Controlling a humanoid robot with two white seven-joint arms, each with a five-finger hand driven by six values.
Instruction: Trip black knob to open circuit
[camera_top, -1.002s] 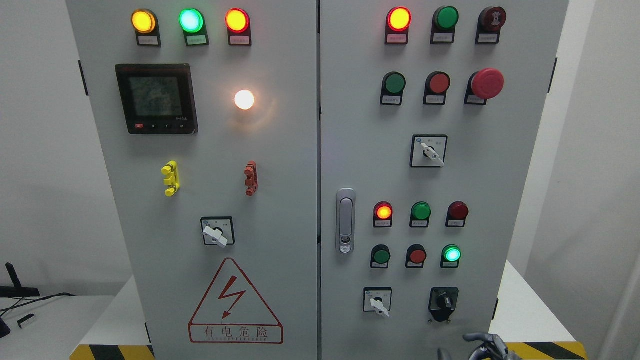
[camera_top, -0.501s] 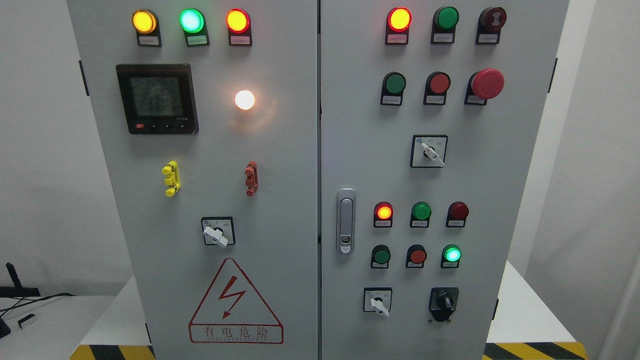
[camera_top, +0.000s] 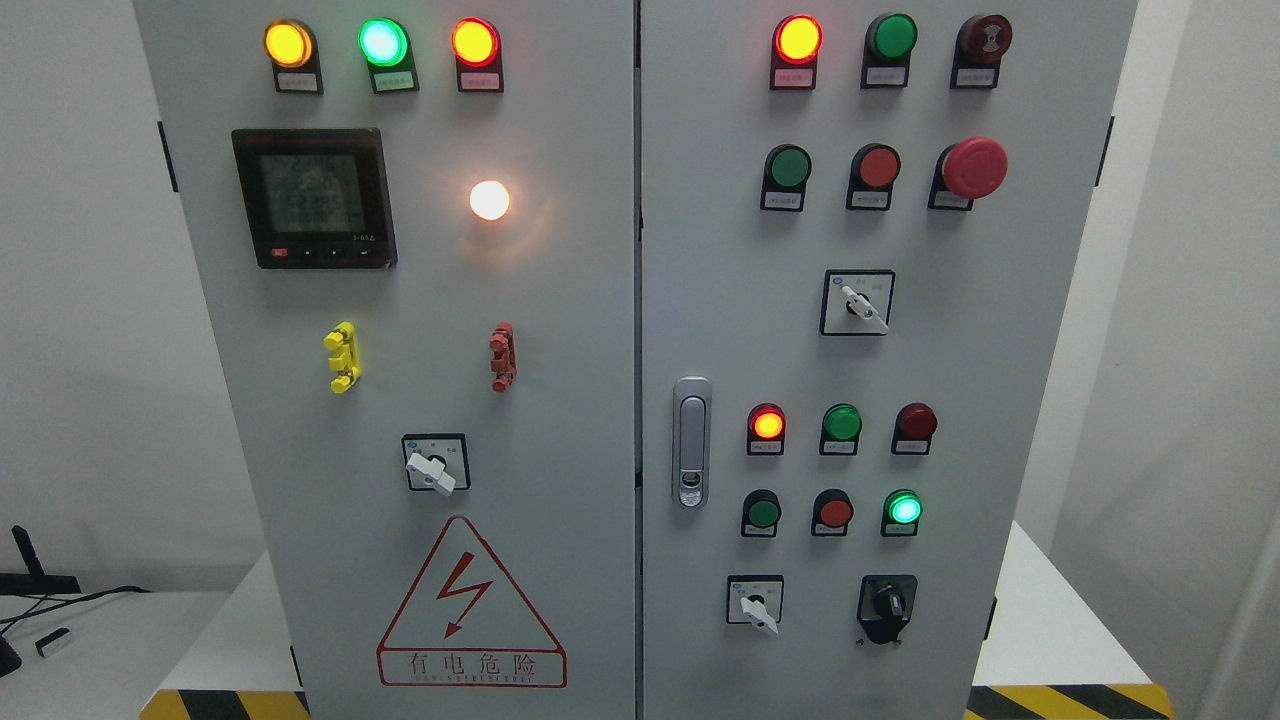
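Cabinet (camera_top: 560, 330) with two grey doors is filling my head view, and I am reading it as a panel of lamps and switches. The black knob (camera_top: 887, 603) is sitting at the lower right of the right door, on a black plate, just right of a white-handled switch (camera_top: 757, 606) and below a glowing green lamp (camera_top: 904, 508). Its grip is looking roughly upright, though it is too small for me to read a setting mark.

No robot hand is showing anywhere in this view, so I cannot tell whether either one is wide, narrow or holding anything.

I am judging the step with caution: the same scene is fitting a knob waiting to be turned and a knob already turned with the arm drawn away. The lit lamps are not settling it for me, since I cannot tell which of them answers to this knob.

Should a reach be called for, I am expecting it to need the right arm rising from the lower right edge, fingers closing on the small grip from both sides, then a short twist without brushing the white-handled switch beside it.
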